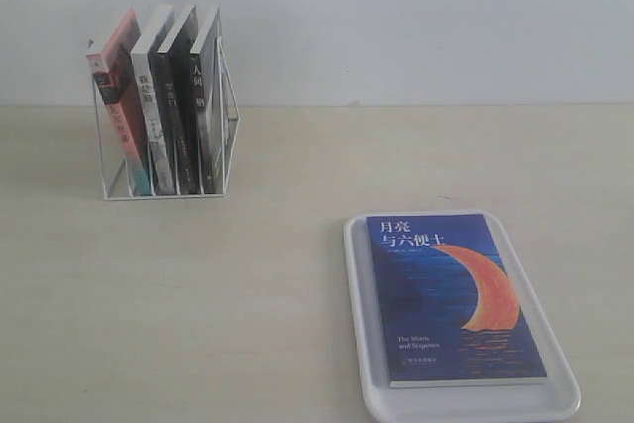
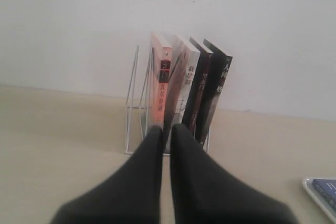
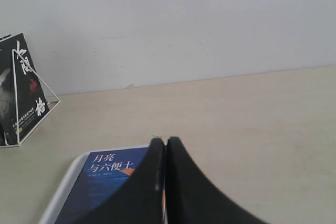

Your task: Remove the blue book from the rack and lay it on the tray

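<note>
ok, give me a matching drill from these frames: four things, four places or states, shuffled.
Things:
1. deep blue paperback book with orange crescent moon
2. small white wire rack
3. flat white plastic tray
4. black left fingers

Places or states:
A. pressed together, gripping nothing
B. holds four standing books, back left of the exterior view
C. lies flat, cover up, inside the tray
D. on the table, front right, under the book

Pairs: 1-C, 2-B, 3-D, 4-A.
</note>
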`<action>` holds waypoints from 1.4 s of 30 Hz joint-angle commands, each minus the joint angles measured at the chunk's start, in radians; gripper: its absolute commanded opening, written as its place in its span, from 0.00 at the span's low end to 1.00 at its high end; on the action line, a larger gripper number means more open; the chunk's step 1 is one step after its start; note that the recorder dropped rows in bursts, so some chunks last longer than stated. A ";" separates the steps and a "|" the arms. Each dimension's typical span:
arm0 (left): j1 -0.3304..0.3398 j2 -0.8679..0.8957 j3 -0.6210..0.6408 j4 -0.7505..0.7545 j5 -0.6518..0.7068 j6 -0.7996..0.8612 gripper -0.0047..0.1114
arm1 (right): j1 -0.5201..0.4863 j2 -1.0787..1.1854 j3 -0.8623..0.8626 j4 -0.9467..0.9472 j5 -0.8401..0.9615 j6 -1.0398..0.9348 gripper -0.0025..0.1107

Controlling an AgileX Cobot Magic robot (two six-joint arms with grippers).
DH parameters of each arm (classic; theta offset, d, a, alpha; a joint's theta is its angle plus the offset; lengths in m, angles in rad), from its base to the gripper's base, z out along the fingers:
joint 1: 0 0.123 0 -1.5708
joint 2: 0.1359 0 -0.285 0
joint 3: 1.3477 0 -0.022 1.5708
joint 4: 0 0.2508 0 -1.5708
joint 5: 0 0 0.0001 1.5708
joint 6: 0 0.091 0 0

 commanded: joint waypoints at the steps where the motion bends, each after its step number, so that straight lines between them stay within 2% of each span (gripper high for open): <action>1: 0.015 -0.004 0.004 -0.018 0.027 -0.006 0.08 | -0.002 -0.005 -0.001 -0.005 -0.007 -0.002 0.02; 9: 0.015 -0.004 0.004 -0.008 0.221 0.065 0.08 | -0.002 -0.005 -0.001 -0.005 -0.007 -0.002 0.02; 17: 0.015 -0.004 0.004 0.025 0.250 0.113 0.08 | -0.002 -0.005 -0.001 -0.005 -0.007 -0.002 0.02; 42: 0.015 -0.004 0.004 0.025 0.252 0.113 0.08 | -0.002 -0.005 -0.001 -0.005 -0.007 -0.002 0.02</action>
